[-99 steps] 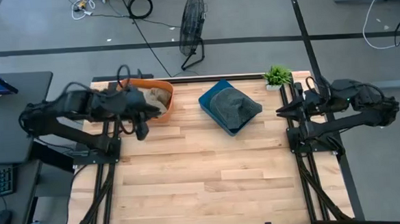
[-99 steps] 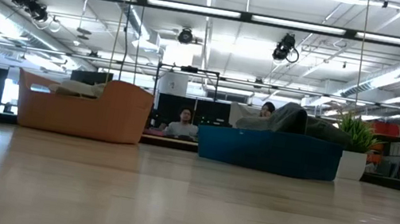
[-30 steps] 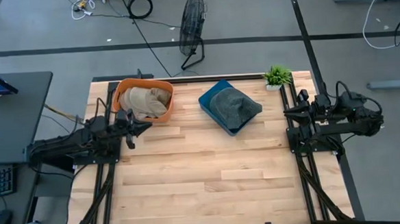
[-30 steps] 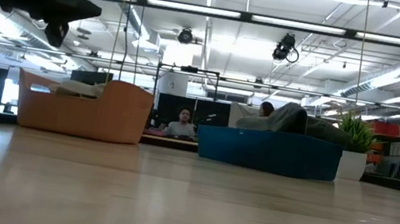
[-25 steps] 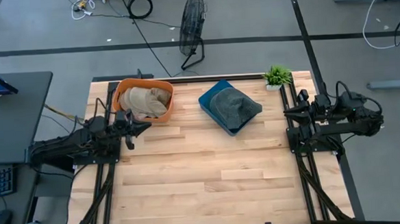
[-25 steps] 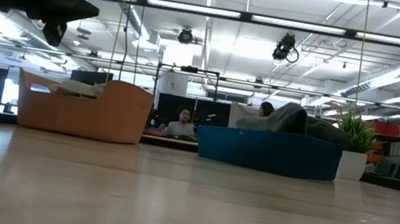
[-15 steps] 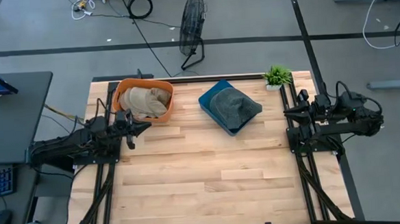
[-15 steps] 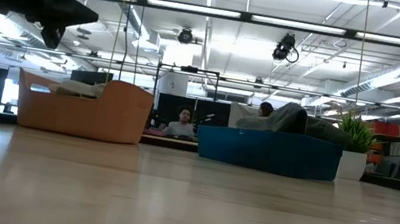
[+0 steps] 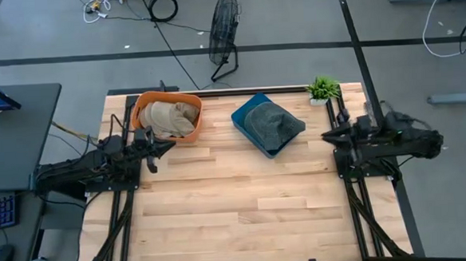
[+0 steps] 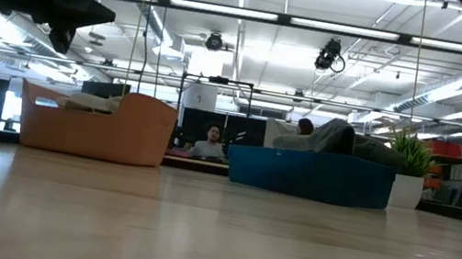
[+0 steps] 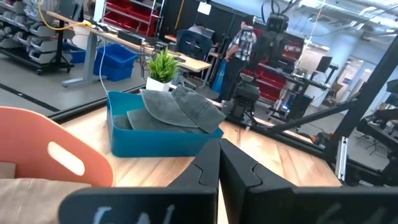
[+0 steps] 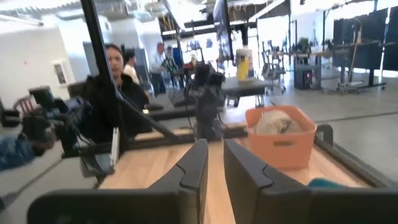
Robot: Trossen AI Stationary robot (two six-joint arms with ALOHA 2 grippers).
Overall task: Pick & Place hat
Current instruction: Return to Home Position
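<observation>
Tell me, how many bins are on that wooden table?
2. An orange bin sits at the back left of the table, holding tan fabric; a blue bin sits at the back centre, piled with gray caps. None seems hidden.

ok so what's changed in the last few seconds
The left gripper pulled back from the orange plastic bin to the left edge of the wooden table; the right arm folded tighter, the right gripper staying at the right edge. Nothing was grasped or released. The grey caps in the blue bin and the green plant stayed put.
</observation>
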